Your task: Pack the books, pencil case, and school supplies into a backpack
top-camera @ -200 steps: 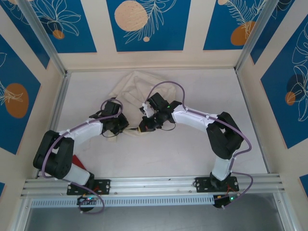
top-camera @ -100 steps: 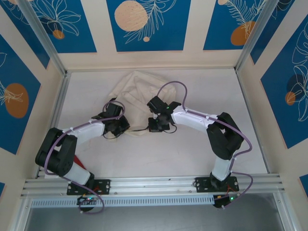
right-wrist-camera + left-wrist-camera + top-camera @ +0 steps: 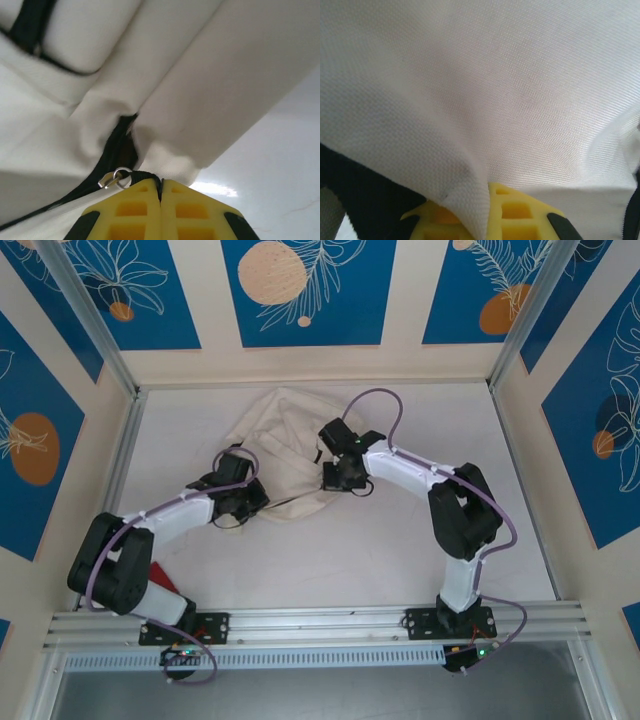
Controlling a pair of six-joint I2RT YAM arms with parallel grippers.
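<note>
The backpack [image 3: 283,430] lay slumped on the table [image 3: 400,560], towards the far side, with both arm tips at its near edge. The left fingers [image 3: 516,212] were closed on a raised fold of its cream fabric at the near-left edge, and the fold was pinched between the yellow pads. The right fingers [image 3: 145,205] were pressed together on the black tab of the zip pull [image 3: 115,177], whose metal ring stood just beside the fingertips. The zip [image 3: 114,145] appeared slightly parted at that spot.

The backpack was judged light, soft and without stiffness. It would be expected to sag, wrinkle and follow any pull rather than resist it. One point was therefore to be anchored while the zip was drawn; otherwise the backpack would be dragged across the smooth table. The woven fabric was judged to give fair grip when gathered into a fold. The tab was judged small and liable to slip free, so a firm hold close to the ring was advised. The rim beside the zip was judged the best place to be taken for lifting the mouth open.
</note>
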